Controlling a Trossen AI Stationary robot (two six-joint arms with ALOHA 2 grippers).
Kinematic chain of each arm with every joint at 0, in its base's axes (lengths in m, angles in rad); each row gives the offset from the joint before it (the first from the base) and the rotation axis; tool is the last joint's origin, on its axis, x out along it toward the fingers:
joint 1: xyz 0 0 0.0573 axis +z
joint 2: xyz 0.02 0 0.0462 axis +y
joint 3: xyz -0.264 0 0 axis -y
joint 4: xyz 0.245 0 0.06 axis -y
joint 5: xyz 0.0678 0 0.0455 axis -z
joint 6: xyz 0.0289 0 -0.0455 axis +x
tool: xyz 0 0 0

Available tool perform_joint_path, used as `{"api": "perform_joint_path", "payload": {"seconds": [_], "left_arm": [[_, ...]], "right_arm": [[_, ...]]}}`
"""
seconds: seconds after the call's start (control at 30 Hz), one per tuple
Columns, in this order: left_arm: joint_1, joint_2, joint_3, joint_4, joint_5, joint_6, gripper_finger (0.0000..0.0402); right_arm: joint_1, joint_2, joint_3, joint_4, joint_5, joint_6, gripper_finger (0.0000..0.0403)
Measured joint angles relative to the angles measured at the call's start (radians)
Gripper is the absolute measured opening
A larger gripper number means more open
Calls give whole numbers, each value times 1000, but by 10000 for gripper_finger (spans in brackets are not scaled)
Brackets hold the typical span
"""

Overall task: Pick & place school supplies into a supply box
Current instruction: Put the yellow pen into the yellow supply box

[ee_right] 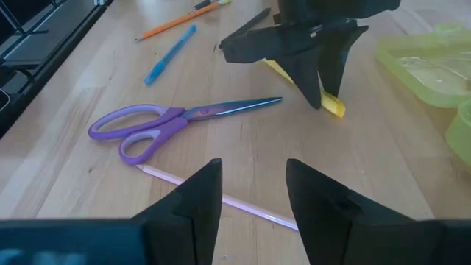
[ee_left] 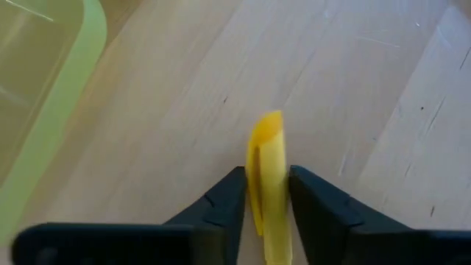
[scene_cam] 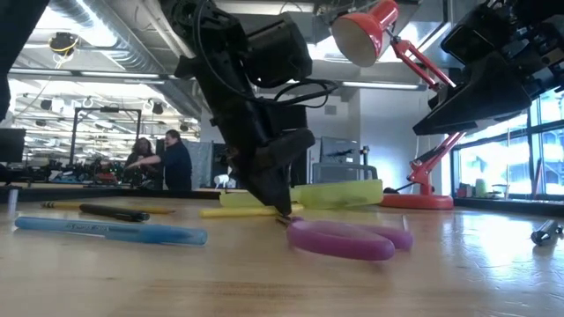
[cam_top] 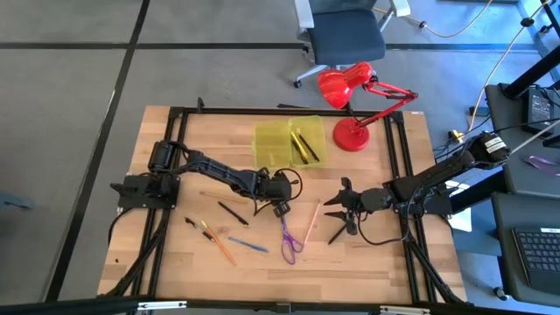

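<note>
A: Near edge of table (cam_top: 367,262)?
B: Scissors (cam_top: 289,243) at 6 o'clock of left gripper (cam_top: 282,208), blades toward it. Pink pencil (cam_top: 311,226) just beside, at their 3. Blue pen (cam_top: 248,245), orange pencil (cam_top: 219,247), black pens (cam_top: 233,213) off at 9.
A: Left jaws?
B: Closed on a yellow marker (ee_left: 268,184), tip down at the wood, mid-table.
A: Right gripper (cam_top: 343,212)?
B: At 3 of the left one, hovering, jaws apart, nothing held.
A: Box (cam_top: 290,143)?
B: Open, at 12 of the left gripper, two pens in its right half. Red lamp (cam_top: 354,105) at its 3.
</note>
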Motion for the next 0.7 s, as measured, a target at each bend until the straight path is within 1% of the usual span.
{"api": "perform_joint_path", "payload": {"seconds": [0.13, 0.2, 0.33, 0.43, 0.5, 0.57, 0.7], "left_arm": [[0, -7, -1, -1, 3, 36, 51], [0, -13, -1, 0, 3, 54, 37], [1, -47, -7, -7, 20, 100, 33], [5, -90, -5, -23, 28, 164, 34], [15, -118, 24, -19, 46, 219, 37], [35, -128, 61, -17, 91, 298, 36], [80, -129, 156, -10, 180, 525, 35]], "right_arm": [[0, 0, 0, -1, 0, 0, 156], [0, 0, 0, -2, 0, 0, 156], [0, 0, 0, -5, 0, 1, 156], [0, 0, 0, -6, 0, 0, 156], [0, 0, 0, -7, 0, 1, 156], [0, 0, 0, -8, 0, 0, 156], [0, 0, 0, -7, 0, 0, 156]]}}
